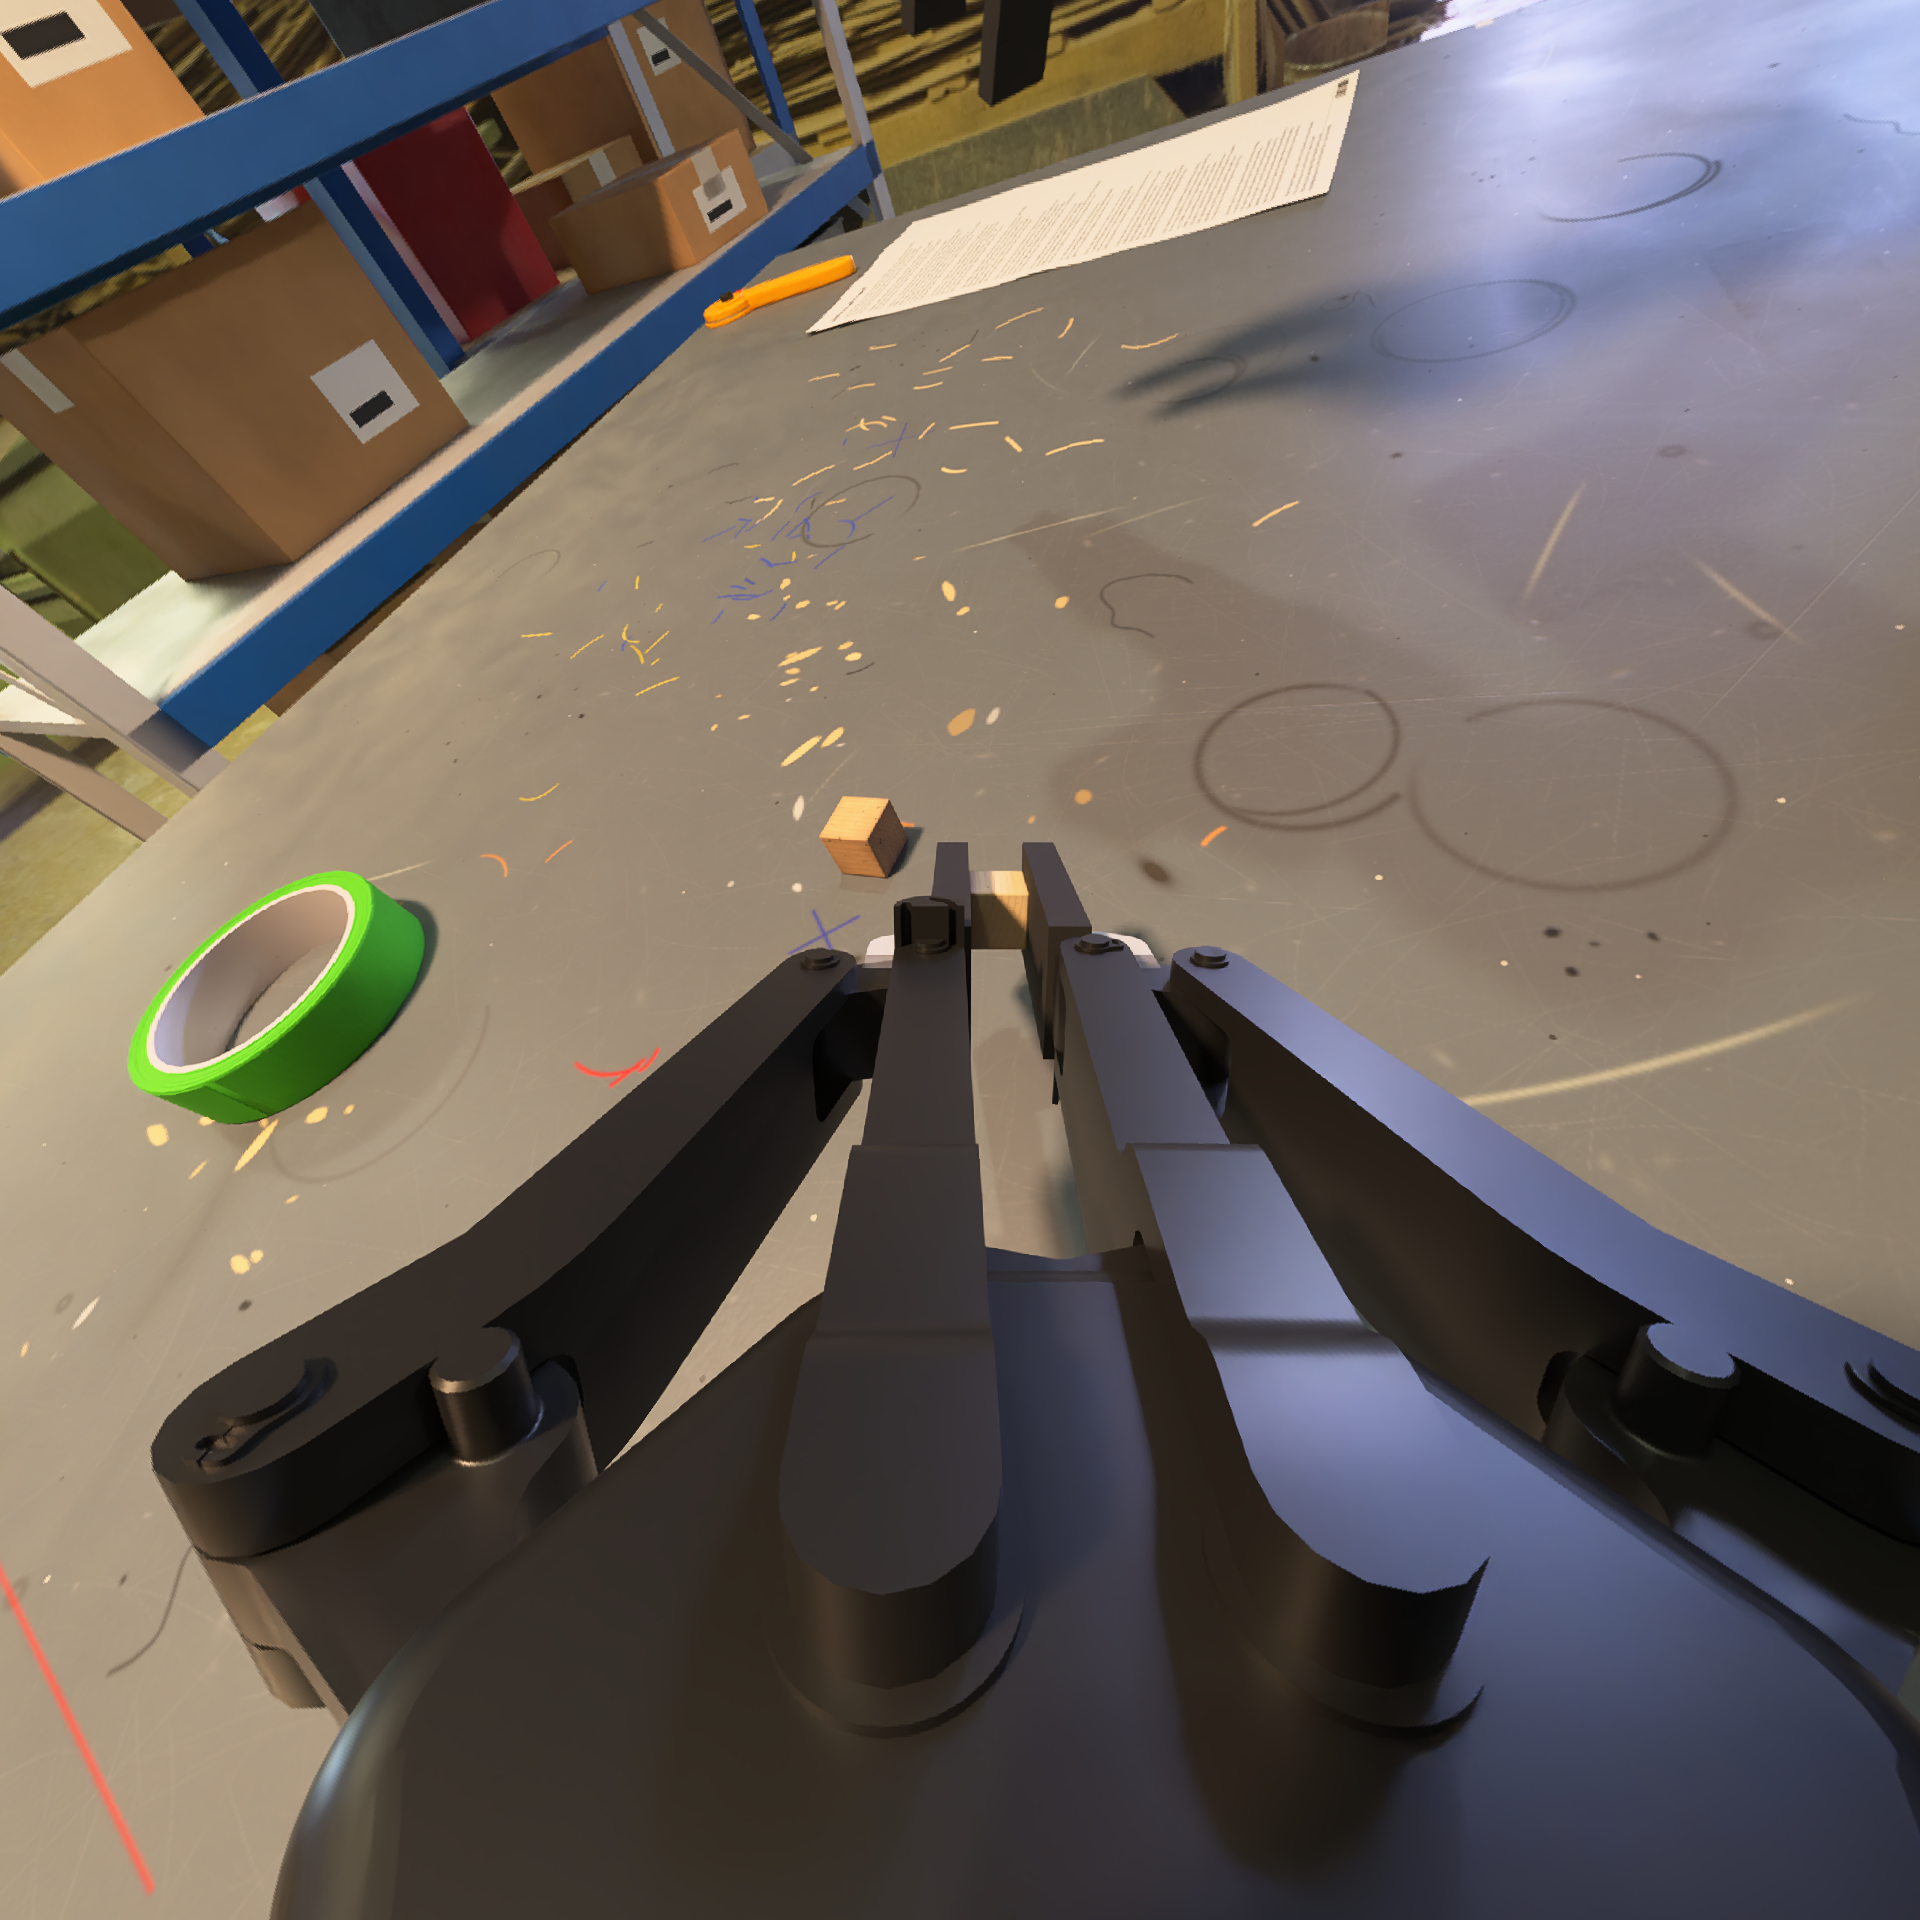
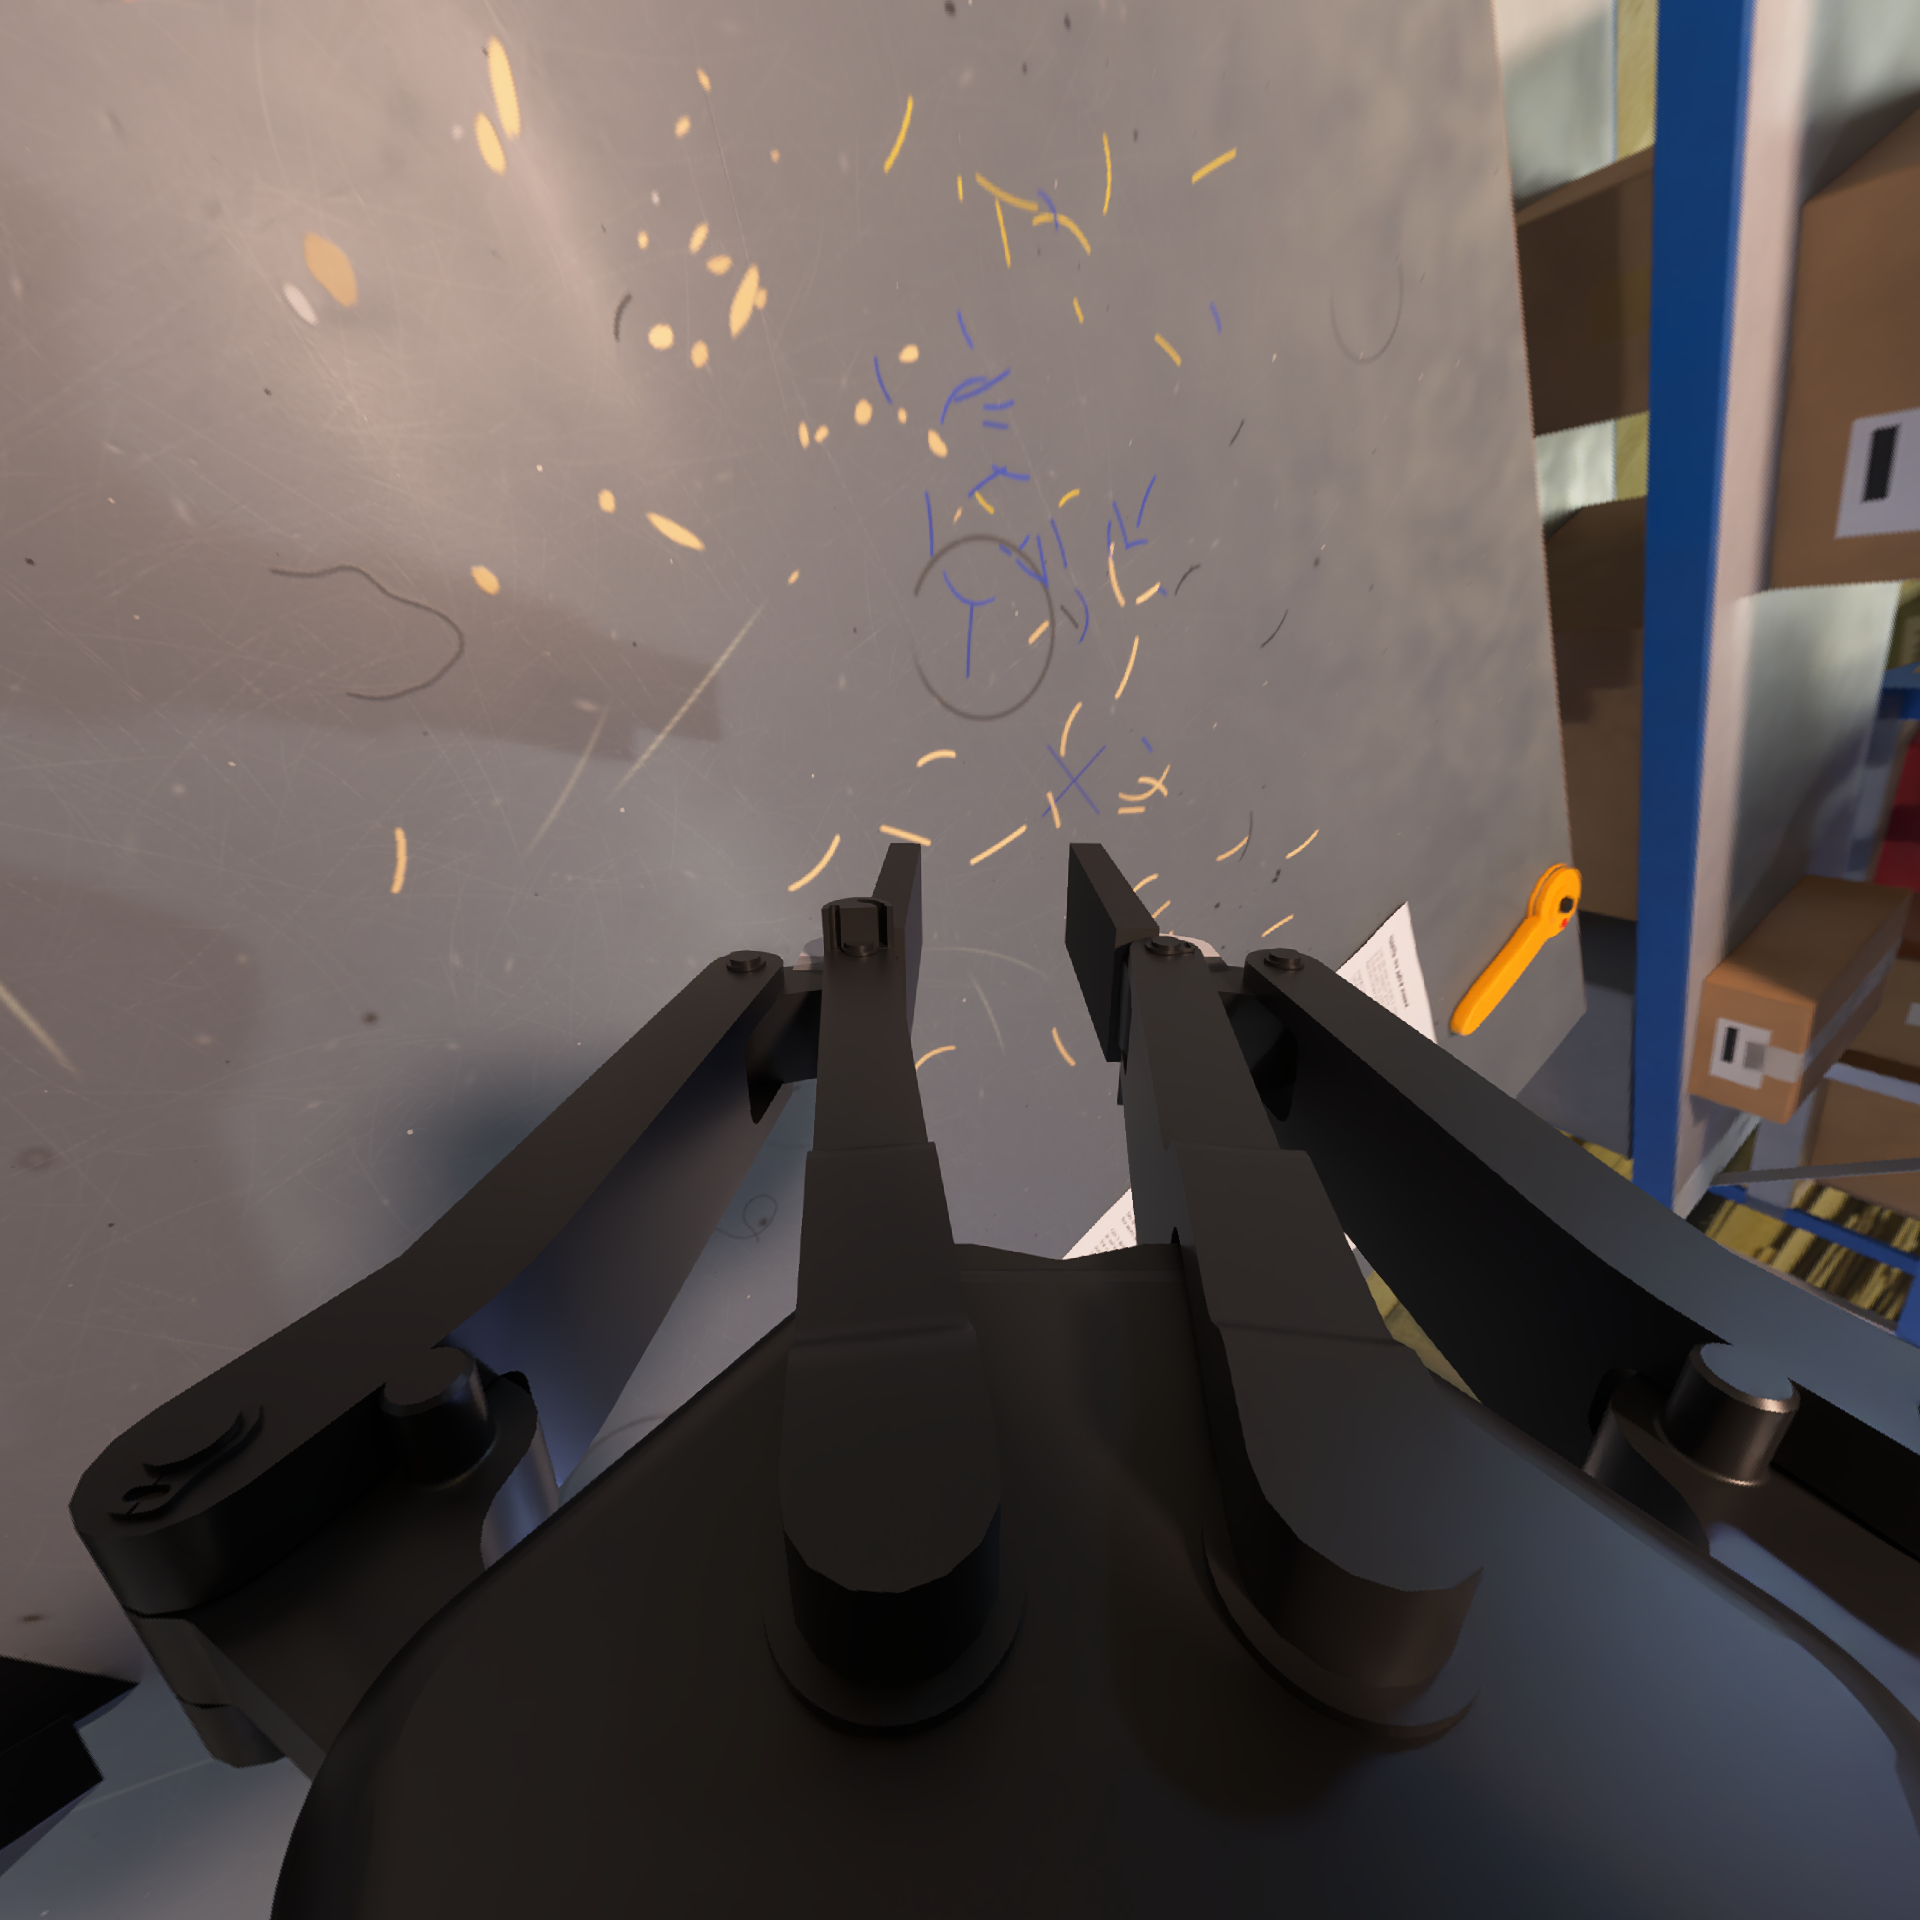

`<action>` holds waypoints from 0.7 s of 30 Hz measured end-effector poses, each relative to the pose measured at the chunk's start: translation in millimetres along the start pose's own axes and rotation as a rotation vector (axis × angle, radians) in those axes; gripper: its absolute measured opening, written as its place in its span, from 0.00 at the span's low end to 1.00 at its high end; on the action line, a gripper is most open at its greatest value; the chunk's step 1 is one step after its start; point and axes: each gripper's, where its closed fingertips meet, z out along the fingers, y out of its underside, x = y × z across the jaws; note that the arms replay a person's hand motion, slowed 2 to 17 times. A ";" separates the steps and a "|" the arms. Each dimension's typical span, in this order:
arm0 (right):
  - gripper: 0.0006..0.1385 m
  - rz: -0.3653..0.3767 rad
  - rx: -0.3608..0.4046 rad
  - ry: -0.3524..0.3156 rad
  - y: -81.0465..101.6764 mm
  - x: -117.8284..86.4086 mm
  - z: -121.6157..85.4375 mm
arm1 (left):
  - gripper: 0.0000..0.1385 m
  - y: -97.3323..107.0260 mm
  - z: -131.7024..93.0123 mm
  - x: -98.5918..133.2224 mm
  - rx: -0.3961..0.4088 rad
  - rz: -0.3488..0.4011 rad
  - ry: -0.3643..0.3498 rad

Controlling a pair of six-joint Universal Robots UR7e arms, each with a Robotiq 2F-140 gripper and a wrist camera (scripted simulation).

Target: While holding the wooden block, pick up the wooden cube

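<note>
In the left wrist view my left gripper is shut on a pale wooden block, which sits between its fingertips a little above the grey table. A small wooden cube rests on the table just to the left of and beyond those fingertips, apart from them. In the right wrist view my right gripper is open and empty above the scratched table. Neither block nor cube shows in the right wrist view.
A green tape roll lies at the left of the table. A printed paper sheet and an orange cutter lie at the far edge; the cutter also shows in the right wrist view. Blue shelving with cardboard boxes stands beyond the table's left side.
</note>
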 end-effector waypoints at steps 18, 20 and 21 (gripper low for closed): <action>0.27 0.121 -0.111 -0.128 47.7 -14.0 60.1 | 0.10 0.0 0.1 0.1 0.001 0.001 0.000; 0.27 0.130 -0.119 -0.131 50.8 -14.6 65.2 | 0.10 0.0 0.1 0.1 0.001 0.001 0.000; 0.27 0.134 -0.123 -0.133 52.3 -14.9 67.6 | 0.10 0.0 0.1 0.1 0.001 0.001 0.000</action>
